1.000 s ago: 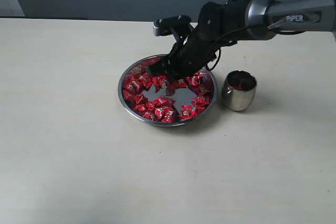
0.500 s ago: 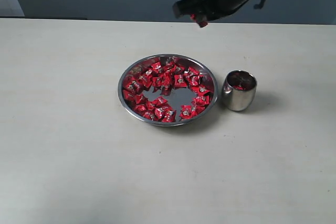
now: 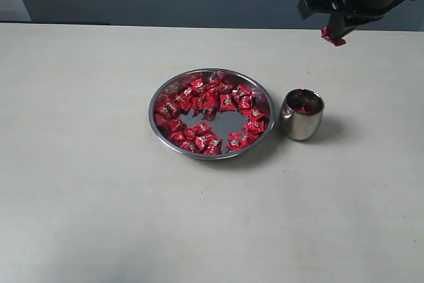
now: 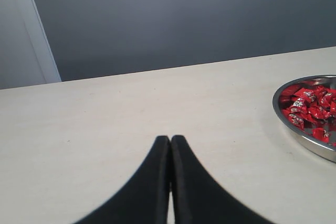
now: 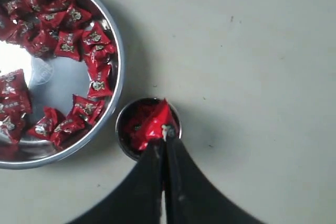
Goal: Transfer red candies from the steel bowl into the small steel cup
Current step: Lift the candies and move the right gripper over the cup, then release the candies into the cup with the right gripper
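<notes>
Carry step: your right gripper, clamped on one red candy, hangs over the small steel cup at 3 o'clock of the steel bowl; lower, then release.

Red candies are lying as a ring in steel bowl, w/ middle bare. Small steel cup is standing upright just beside it, few candies inside. I am holding one red candy high over the cup.

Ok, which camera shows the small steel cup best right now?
Right wrist view: it looks straight down into the small steel cup, though the candy held by the right gripper overlaps its mouth. Exterior view shows its side, smaller. Left wrist view misses it.
</notes>
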Available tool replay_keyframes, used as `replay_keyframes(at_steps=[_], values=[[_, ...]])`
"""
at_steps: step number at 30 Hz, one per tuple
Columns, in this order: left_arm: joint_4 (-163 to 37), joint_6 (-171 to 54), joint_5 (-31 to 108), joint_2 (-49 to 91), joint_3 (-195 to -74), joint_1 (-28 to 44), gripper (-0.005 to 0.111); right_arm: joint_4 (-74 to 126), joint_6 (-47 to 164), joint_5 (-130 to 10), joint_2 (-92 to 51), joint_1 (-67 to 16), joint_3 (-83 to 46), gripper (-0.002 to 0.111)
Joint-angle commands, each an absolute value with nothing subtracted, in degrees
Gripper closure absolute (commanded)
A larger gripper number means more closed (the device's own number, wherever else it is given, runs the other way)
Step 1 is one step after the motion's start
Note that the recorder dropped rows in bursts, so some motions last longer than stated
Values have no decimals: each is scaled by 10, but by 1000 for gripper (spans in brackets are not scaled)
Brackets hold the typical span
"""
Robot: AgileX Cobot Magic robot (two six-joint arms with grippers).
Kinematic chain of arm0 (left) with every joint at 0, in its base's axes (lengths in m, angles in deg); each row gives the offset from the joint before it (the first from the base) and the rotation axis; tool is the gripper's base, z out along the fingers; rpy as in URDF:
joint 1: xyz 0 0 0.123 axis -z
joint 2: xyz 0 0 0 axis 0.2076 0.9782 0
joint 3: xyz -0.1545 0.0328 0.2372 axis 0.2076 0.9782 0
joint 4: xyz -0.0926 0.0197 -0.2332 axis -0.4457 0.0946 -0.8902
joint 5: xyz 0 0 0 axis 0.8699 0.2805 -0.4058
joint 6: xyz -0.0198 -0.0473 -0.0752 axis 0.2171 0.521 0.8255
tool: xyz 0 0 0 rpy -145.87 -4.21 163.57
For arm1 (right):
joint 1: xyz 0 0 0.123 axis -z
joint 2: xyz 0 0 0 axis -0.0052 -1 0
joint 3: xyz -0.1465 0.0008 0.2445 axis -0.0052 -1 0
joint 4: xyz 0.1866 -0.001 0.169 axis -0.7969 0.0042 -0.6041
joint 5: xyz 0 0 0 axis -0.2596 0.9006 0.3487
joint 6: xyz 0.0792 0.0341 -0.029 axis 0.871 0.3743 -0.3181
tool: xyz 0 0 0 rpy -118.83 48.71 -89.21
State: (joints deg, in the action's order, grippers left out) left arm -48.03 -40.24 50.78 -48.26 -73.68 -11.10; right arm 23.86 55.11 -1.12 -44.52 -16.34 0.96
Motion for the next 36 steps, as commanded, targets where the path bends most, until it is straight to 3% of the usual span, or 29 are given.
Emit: replay_keyframes(at_steps=[1,16,24,36], values=[[-483,-400,504,-486,-735,-107,106,228,536,-6,-472,-160,6,109],[-483,-400,504,-486,-735,-107,106,228,527,-18,-553,-158,6,109],[-483,-400,504,-486,-735,-107,106,228,506,-8,-553,-158,6,75],[-483,-400,504,-486,-735,-107,106,8,365,-62,-553,-202,6,74]])
